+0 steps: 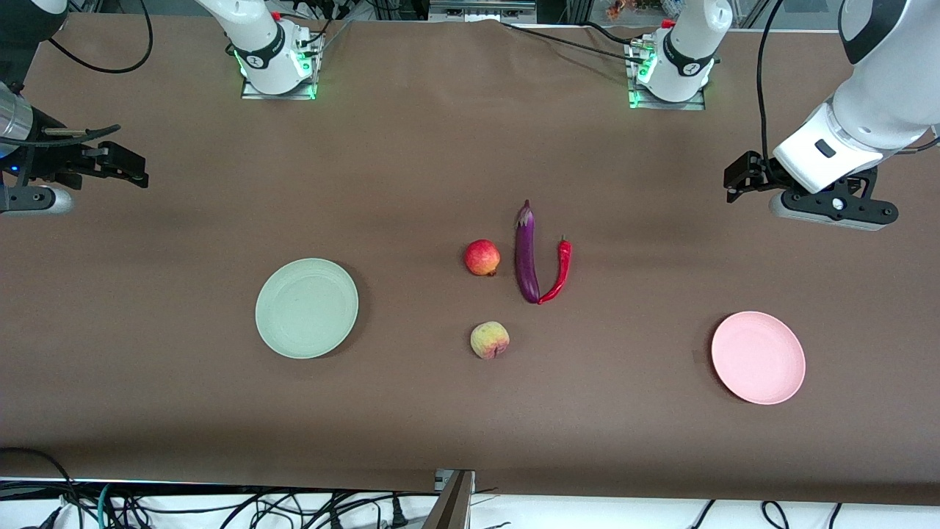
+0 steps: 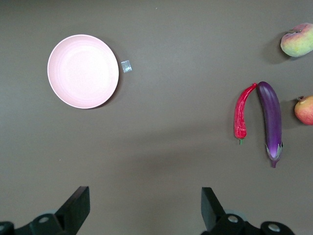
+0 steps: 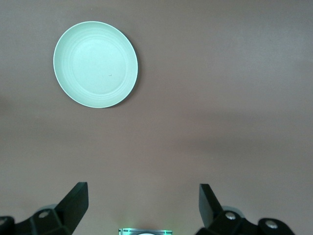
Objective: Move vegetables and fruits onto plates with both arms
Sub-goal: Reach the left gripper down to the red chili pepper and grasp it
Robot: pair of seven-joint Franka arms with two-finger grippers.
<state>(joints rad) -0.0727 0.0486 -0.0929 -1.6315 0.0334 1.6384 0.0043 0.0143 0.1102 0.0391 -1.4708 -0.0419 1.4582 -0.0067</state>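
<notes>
Both arms waited with nothing moved: the left gripper [image 2: 142, 208] and right gripper [image 3: 142, 208] hung wide open and empty above bare table [image 1: 411, 147], while the eggplant [image 1: 526, 253], chili pepper [image 1: 560, 272], pomegranate [image 1: 482, 257] and peach [image 1: 490, 340] lay mid-table between the empty green plate [image 1: 307, 308] and pink plate [image 1: 758, 358]; the next move appeared to be a reach and descent onto the produce.

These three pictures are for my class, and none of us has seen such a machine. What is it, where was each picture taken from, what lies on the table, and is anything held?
Two white robot arms stand at a brown table. The wide picture looks down from a high camera facing them. The other two come from cameras on the arms' wrists.

In the middle lie an eggplant and a chili pepper, touching at one end, a red fruit beside them, and a peach nearer the camera. A green plate and a pink plate lie empty toward either end.

The left gripper and right gripper hang open over bare table, holding nothing.
</notes>
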